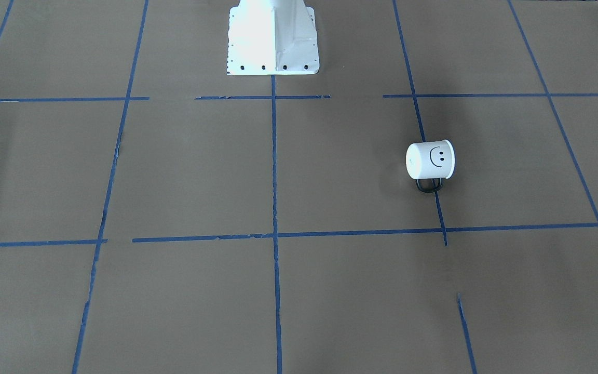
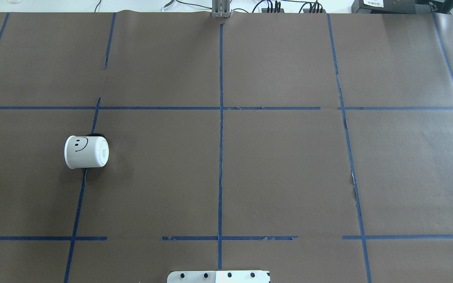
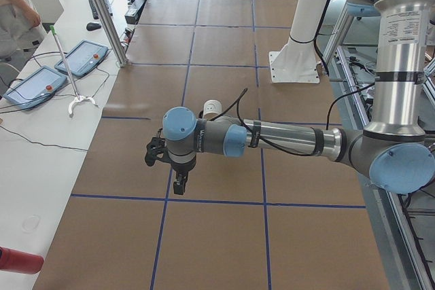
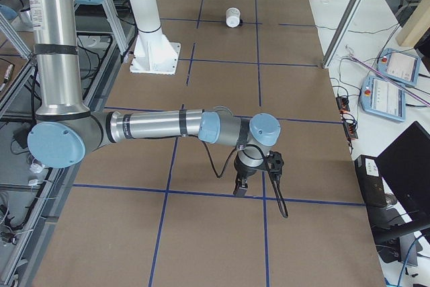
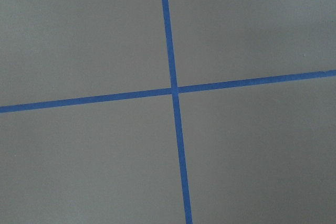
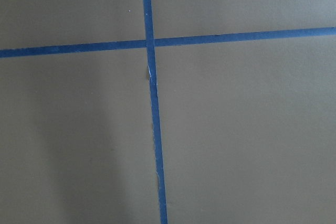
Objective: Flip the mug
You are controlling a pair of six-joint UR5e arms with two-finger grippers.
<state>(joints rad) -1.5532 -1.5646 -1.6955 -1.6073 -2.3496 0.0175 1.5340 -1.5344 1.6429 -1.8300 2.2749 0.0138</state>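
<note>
brown paper [image 5: 79,35] and a blue tape cross [image 5: 174,89] fill the left wrist view. the right wrist view shows much the same, with no fingertips in either.

the mug [image 2: 86,151] lies on its side on the robot's left half of the table [image 1: 200,171], across a blue tape line [image 2: 78,204]. its rim [image 1: 450,158] faces the table's left end and its flat base [image 2: 102,151] faces the middle. the black handle [image 1: 430,185] points toward the operators' side, low by the paper, and the smiley face is on the upper side. nothing shows inside the mug. the mouth is seen only small and from afar, so i cannot tell whether it is empty.

the left gripper [image 3: 178,185] hangs pointing down over the paper, apart from the mug and nearer the table's left end. the right gripper [image 4: 240,186] hangs the same way at the far right end, well apart from it. both show only in the side views, so i cannot tell how wide either stands. neither has hold of anything that i can see.

the task looks unstarted. the main risk is rolling, since a push on the round wall from one finger could send the mug off the line. the handle may check that on one side only. the smooth wall and thin rim could also slip during the tilt upright. a pinch too close to the paper could scrape or lift the tape.
</note>
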